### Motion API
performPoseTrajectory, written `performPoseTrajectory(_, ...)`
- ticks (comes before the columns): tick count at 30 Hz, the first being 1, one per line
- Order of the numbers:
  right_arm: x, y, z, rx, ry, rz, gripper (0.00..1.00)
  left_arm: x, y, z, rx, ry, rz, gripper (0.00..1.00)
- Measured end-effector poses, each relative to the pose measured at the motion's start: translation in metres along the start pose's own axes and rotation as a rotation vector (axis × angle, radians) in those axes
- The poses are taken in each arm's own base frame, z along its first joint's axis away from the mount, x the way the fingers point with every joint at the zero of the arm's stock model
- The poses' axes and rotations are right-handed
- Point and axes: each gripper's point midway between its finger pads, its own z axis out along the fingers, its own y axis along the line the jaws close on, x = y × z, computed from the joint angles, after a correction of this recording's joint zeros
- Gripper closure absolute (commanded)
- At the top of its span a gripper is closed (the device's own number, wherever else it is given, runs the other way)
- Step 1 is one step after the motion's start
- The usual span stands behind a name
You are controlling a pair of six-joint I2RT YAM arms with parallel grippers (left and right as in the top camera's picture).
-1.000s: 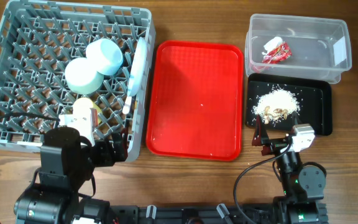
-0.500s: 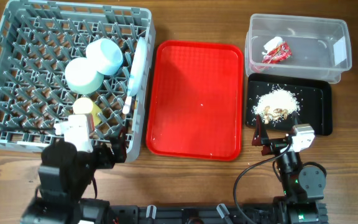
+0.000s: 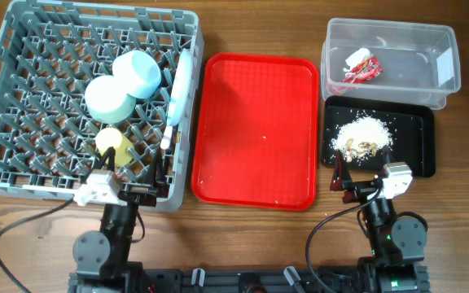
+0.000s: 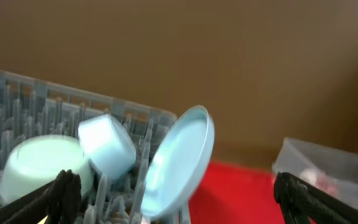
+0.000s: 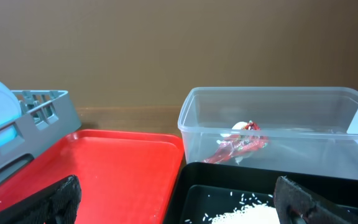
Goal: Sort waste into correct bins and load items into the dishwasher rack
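One rack (image 3: 39, 65), one plate (image 3: 181, 81), two pale-blue bowls (image 3: 141, 73) (image 3: 107, 99), one yellow cup (image 3: 114, 142), one red tray (image 3: 259, 130), two bins (image 3: 405, 69) (image 3: 414, 130)

I see open passage above the red tray (image 3: 259, 98); rack (image 3: 23, 89) and upright plate (image 3: 182, 81) wall its left; tub (image 3: 405, 61) and black tray (image 3: 414, 130) its right.

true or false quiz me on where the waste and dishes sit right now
The crumpled red-and-white snack wrapper lies inside the clear rectangular plastic tub. True.
The heap of pale beige rice-like scraps sits on the red serving tray. False: it is in the shallow black rectangular tray.
The round pale-blue plate stands on edge in the grey pegged plastic rack. True.
The yellow-green cup stands on the wooden table. False: it is in the rack.
The right gripper is shut on the wrapper. False: it is open and empty.
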Motion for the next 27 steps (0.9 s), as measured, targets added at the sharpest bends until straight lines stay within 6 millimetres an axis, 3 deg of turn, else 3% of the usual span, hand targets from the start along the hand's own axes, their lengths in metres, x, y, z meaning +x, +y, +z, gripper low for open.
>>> performPoseTrajectory(3,0.0,0.0,0.0,0.0,0.0,0.0,0.0,0.002,0.0,0.002,0.018,-0.042,0.044,0.0)
performPoseTrajectory(7,0.0,0.0,0.0,0.0,0.0,0.0,0.0,0.05,0.01,0.001,-0.003,0.135,0.073,0.0)
performPoseTrajectory(9,0.0,0.0,0.0,0.0,0.001,0.0,0.0,0.06,0.012,0.0,-0.01,0.172,0.078,0.0)
performPoseTrajectory(27,0.0,0.0,0.0,0.0,0.0,0.0,0.0,0.059,0.012,0.0,-0.01,0.171,0.094,0.0)
